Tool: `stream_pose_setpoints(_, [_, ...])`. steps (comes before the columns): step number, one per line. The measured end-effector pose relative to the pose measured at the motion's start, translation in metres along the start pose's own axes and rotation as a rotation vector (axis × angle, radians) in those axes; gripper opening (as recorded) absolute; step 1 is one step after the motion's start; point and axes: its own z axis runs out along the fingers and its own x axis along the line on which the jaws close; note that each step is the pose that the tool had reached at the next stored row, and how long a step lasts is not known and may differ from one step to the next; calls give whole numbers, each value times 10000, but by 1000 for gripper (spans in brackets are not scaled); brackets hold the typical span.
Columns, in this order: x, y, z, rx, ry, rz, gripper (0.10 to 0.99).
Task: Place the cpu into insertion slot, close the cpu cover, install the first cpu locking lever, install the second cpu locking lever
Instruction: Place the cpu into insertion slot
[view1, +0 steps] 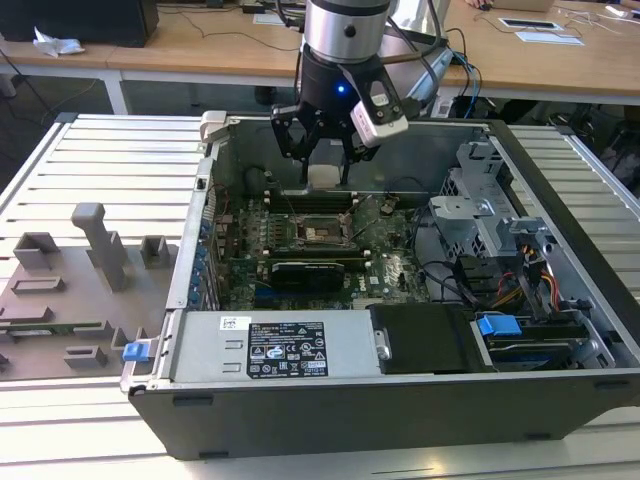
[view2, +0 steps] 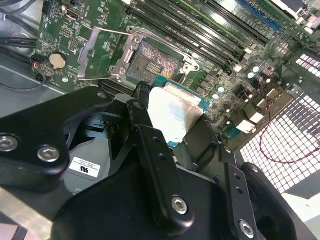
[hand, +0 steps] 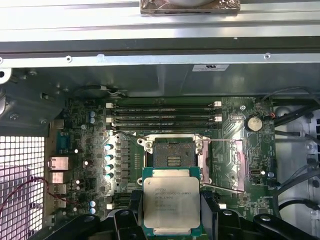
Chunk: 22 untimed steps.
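— CPU (hand: 172, 205): where is it?
— Pinched by its edges in the gripper (view1: 320, 165), hanging above the open slot (hand: 172, 156), not seated.
— And the arm?
— Vertical, wrist pointing down into the case (view1: 400, 420); cover (view2: 87, 52) swung open beside.

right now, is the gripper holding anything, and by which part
The cpu, a small flat square chip with a silver-grey metal top, is clamped on two opposite side edges by the black gripper.
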Motion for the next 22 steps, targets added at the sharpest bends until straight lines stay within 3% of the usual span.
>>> stream_pose_setpoints(22, [-2, -8, 93, 0, 0, 0, 541])
